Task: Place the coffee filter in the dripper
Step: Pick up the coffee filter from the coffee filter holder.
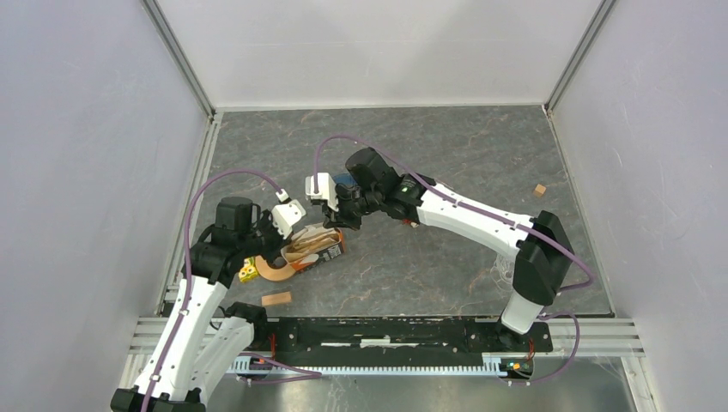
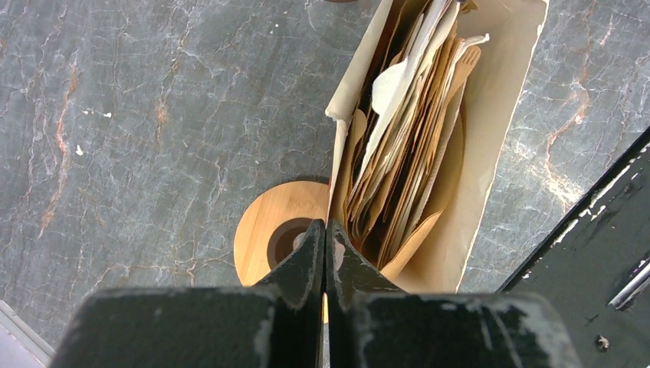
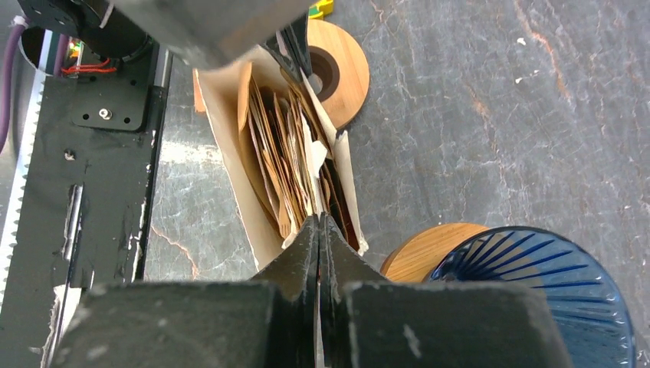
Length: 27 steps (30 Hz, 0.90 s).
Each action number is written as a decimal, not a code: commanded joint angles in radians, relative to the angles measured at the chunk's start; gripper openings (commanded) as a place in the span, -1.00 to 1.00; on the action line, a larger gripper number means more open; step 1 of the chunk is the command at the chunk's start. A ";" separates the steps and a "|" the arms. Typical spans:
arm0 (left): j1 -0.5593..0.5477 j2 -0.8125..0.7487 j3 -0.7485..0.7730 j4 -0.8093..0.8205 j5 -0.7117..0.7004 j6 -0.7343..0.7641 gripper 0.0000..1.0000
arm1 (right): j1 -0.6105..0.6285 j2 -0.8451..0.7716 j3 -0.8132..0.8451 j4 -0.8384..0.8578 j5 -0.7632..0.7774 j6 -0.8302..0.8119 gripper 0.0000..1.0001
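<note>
An open cream box (image 2: 490, 153) lies on the table and holds a stack of brown and white coffee filters (image 2: 406, 138). My left gripper (image 2: 326, 228) is shut on the box's left wall at its near end. My right gripper (image 3: 318, 222) comes from the opposite side with its tips above the filters (image 3: 287, 165), shut and empty. The dripper (image 3: 536, 284), blue ribbed glass on a wooden collar, stands just right of the right gripper. In the top view the box (image 1: 316, 245) lies between the two grippers, and the dripper (image 1: 346, 180) is mostly hidden under the right wrist.
A wooden ring with a dark hole (image 2: 272, 230) lies flat against the box beside my left fingers. A yellow object (image 1: 248, 273) and a small wooden block (image 1: 276, 299) sit near the left arm. Another small block (image 1: 539, 190) lies far right. The black base rail (image 3: 100, 153) runs along the near edge.
</note>
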 commanded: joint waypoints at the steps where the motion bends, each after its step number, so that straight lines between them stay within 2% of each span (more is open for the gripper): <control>1: 0.000 -0.005 -0.003 0.043 -0.014 -0.025 -0.95 | 0.001 -0.035 0.063 0.004 -0.036 0.017 -1.00; 13: 0.000 -0.002 0.002 0.048 -0.021 -0.022 -0.96 | -0.005 -0.115 0.020 -0.022 0.017 -0.036 -0.96; 16: 0.000 0.001 0.005 0.048 -0.015 -0.024 -0.95 | -0.006 -0.118 0.005 -0.027 0.018 -0.046 -0.67; 21: 0.000 0.002 0.013 0.047 -0.010 -0.028 -0.96 | -0.006 -0.093 0.001 -0.026 0.027 -0.055 -0.02; 24: 0.000 0.005 0.013 0.047 -0.014 -0.025 -0.96 | -0.005 -0.082 0.001 -0.033 0.013 -0.060 0.24; 27: 0.000 0.007 0.015 0.047 -0.012 -0.024 -0.96 | -0.004 -0.073 0.000 -0.033 0.018 -0.060 0.32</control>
